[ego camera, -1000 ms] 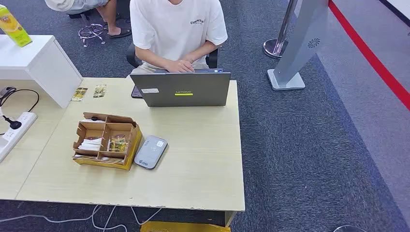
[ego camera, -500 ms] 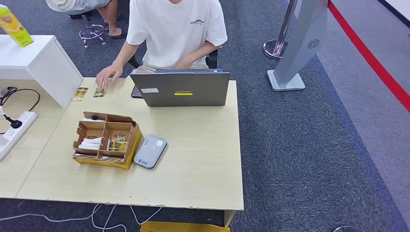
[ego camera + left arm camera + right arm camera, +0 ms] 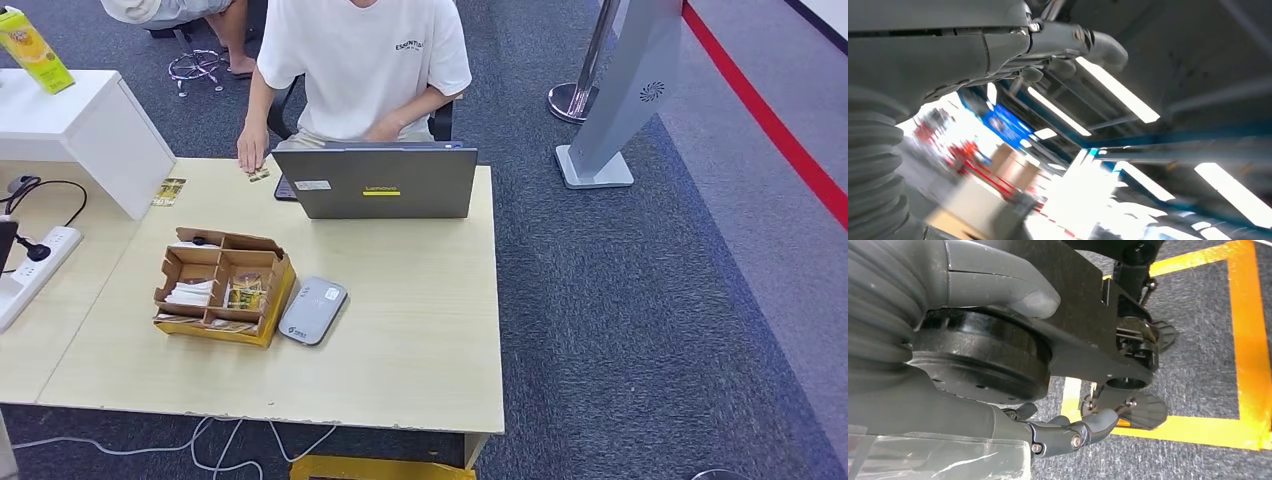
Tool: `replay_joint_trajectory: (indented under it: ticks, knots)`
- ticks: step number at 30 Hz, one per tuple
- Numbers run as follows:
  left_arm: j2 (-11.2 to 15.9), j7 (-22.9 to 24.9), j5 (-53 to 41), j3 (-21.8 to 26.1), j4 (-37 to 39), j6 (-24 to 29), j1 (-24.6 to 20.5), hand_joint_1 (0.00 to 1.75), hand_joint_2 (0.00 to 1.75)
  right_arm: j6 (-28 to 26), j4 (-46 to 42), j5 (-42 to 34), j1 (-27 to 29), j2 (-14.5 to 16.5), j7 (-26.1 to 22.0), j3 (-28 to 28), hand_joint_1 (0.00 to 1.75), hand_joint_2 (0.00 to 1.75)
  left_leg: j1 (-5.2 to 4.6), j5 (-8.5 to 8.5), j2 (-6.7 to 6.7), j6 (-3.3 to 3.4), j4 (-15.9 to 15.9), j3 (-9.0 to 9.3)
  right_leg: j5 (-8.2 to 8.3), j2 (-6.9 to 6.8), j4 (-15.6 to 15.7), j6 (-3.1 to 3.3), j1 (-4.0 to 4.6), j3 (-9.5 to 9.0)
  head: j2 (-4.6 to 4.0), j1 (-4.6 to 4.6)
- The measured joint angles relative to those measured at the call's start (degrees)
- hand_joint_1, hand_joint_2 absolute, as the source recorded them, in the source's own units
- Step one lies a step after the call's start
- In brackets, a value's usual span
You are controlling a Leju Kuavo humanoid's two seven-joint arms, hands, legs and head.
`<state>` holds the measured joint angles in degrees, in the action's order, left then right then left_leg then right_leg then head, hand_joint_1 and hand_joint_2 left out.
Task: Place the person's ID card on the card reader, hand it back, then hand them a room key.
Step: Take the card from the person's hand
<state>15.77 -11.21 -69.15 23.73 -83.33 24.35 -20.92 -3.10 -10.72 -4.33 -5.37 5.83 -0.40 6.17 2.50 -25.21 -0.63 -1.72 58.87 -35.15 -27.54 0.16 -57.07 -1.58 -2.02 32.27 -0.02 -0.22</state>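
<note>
Wooden desk (image 3: 420,330) with grey card reader (image 3: 312,312) beside cardboard organizer (image 3: 222,288). Person's hand (image 3: 251,152) pressing card (image 3: 259,175) near laptop (image 3: 375,183). Robot right hand (image 3: 998,290) empty, fingers apart; left hand (image 3: 998,40) posture unclear.

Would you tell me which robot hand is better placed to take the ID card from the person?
Probably the left. The person's hand presses the ID card on the table just left of the laptop, and the left robot hand faces the ceiling, while the right robot hand hangs over the floor.
</note>
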Motion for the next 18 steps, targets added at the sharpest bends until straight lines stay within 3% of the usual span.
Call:
replay_joint_trajectory:
  ticks: [2,6,11,18]
  knots:
    - [2.6,5.0,-6.9,-4.7,8.7,-0.8,-6.4,0.00,1.75,-0.1,0.0,0.2,-0.2,0.1,0.6,0.2,0.00,1.75,0.00,0.13,0.06,-0.07,0.0,-0.08,0.19,0.06,-0.1,0.09,0.00,0.07,0.00,-0.05]
    - [4.5,8.2,-10.1,-11.7,21.0,0.0,-14.2,0.00,1.75,-0.4,0.1,0.5,0.3,0.1,1.4,0.6,0.00,1.75,-0.03,0.21,0.53,-0.10,0.0,-0.13,0.46,0.56,-0.1,0.07,-0.01,0.11,0.00,-0.10]
    - [5.4,9.3,-9.5,-15.7,27.9,0.4,-17.4,0.00,1.75,-0.5,0.3,0.6,0.7,0.1,1.5,0.6,0.00,1.75,-0.04,0.19,0.70,-0.07,0.0,-0.18,0.49,0.77,-0.1,0.04,-0.03,0.19,0.00,-0.11]
    - [5.9,9.3,-8.5,-17.6,30.5,0.6,-18.2,0.00,1.75,-0.8,0.4,0.8,0.8,0.1,1.4,0.8,0.00,1.75,-0.02,0.18,0.70,-0.08,0.0,-0.21,0.47,0.76,-0.1,0.05,-0.01,0.26,0.00,-0.13]
